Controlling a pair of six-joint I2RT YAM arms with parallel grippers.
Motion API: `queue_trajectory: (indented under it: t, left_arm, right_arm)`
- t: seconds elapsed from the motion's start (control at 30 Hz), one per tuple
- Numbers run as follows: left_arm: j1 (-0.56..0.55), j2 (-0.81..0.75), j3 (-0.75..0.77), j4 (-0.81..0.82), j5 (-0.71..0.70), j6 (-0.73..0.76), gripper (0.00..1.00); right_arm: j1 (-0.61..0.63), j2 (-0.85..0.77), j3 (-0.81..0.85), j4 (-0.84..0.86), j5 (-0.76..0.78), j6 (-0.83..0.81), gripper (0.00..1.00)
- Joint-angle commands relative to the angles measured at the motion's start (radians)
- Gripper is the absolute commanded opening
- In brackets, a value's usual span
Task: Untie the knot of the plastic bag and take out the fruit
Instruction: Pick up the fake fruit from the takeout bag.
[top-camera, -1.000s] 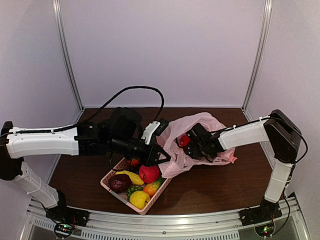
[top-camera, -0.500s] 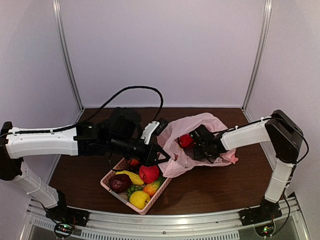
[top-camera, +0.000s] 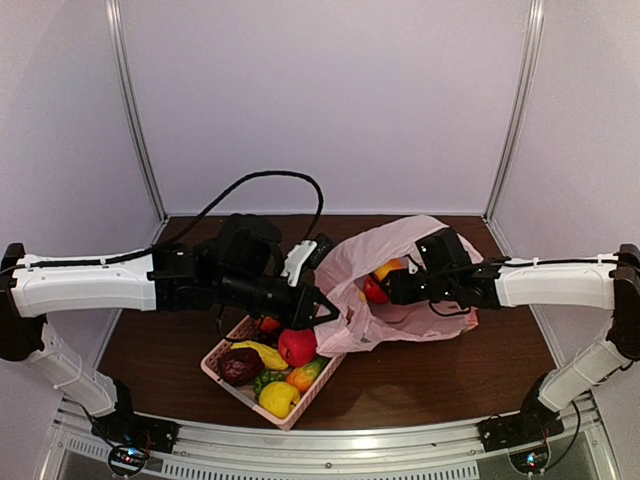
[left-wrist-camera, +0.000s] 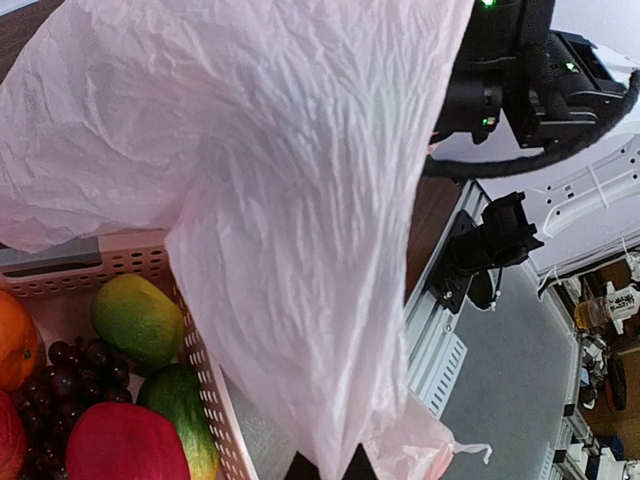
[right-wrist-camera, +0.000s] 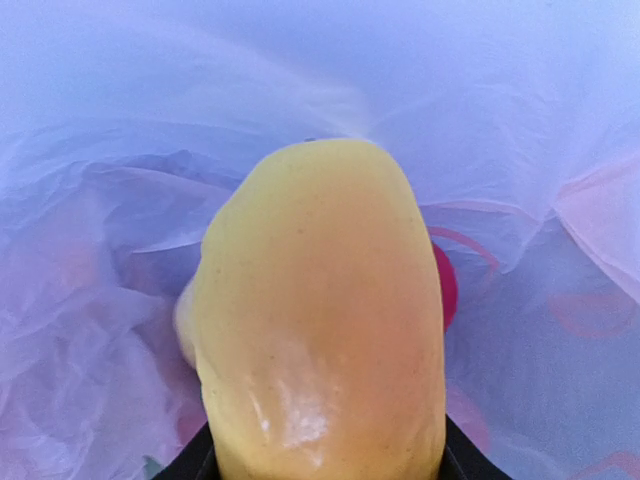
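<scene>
The pink plastic bag (top-camera: 400, 240) lies open on the table right of the basket. My left gripper (top-camera: 325, 314) is shut on the bag's near edge and holds it up; in the left wrist view the bag (left-wrist-camera: 300, 200) hangs from the gripper (left-wrist-camera: 325, 468). My right gripper (top-camera: 400, 283) is inside the bag's mouth, shut on a yellow-orange fruit (top-camera: 389, 268). That fruit (right-wrist-camera: 320, 320) fills the right wrist view, with bag film (right-wrist-camera: 100, 300) around it. A red fruit (top-camera: 372, 291) lies in the bag just below. The knot is not visible.
A pink latticed basket (top-camera: 222, 352) stands near the front left, under my left arm. It holds a red apple (top-camera: 297, 347), a yellow lemon (top-camera: 279, 398), a dark maroon fruit (top-camera: 240, 366), grapes (left-wrist-camera: 70, 375) and others. A black cable loops behind the left arm.
My right arm has lifted its gripper higher inside the bag. It now holds a yellow-orange fruit above the red one. The left gripper still holds the bag edge.
</scene>
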Motion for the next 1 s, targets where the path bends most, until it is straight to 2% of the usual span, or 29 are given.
queue_trajectory:
  t: [0.0, 0.13, 0.3, 0.7, 0.97]
  left_arm:
    - [0.008, 0.009, 0.006, 0.028, -0.012, -0.007, 0.0]
    - [0.013, 0.004, 0.003, 0.028, -0.017, -0.007, 0.0]
    - [0.021, -0.004, 0.005, 0.029, -0.025, -0.014, 0.0]
    - [0.096, -0.006, 0.0, 0.071, 0.01, -0.026, 0.0]
    - [0.105, 0.041, 0.01, 0.086, 0.039, -0.023, 0.0]
  right_arm:
    - [0.002, -0.07, -0.05, 0.095, -0.215, -0.037, 0.46]
    - [0.007, -0.114, -0.081, 0.146, -0.315, -0.032, 0.47]
    - [0.037, -0.146, -0.078, 0.098, -0.374, -0.061, 0.48]
    - [0.243, -0.298, -0.064, -0.172, -0.285, -0.096, 0.47]
    - [0.286, -0.473, -0.085, -0.106, -0.294, 0.004, 0.48]
